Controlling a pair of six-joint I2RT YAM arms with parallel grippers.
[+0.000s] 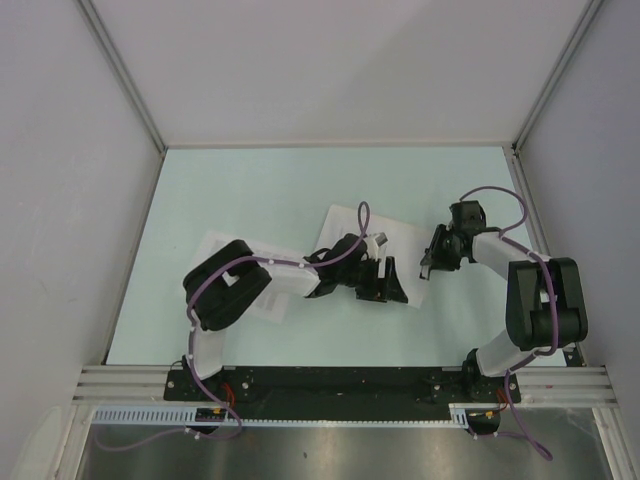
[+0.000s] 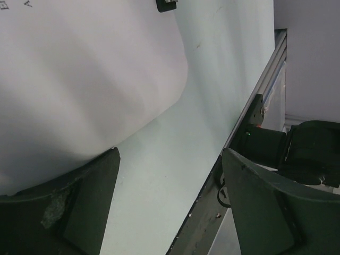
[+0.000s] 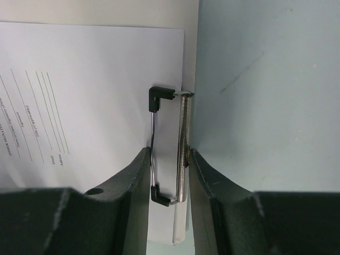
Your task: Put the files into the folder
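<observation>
A printed sheet (image 3: 79, 95) with ruled lines lies on the plain white folder (image 3: 133, 10), its edge at the folder's wire clip (image 3: 159, 95). My right gripper (image 3: 169, 151) is shut on that clip's wire and metal bar; it also shows in the top view (image 1: 430, 262). My left gripper (image 1: 385, 283) is open at the near edge of the centre sheet (image 1: 395, 232). In the left wrist view the sheet (image 2: 79, 79) bulges upward, its edge against my left finger (image 2: 90, 180); nothing lies between the jaws (image 2: 171, 154). A second sheet (image 1: 268, 305) lies partly under my left arm.
The pale green table (image 1: 250, 180) is walled by white panels at the back and sides. An aluminium rail (image 1: 340, 380) with both arm bases runs along the near edge; it also shows in the left wrist view (image 2: 249, 111).
</observation>
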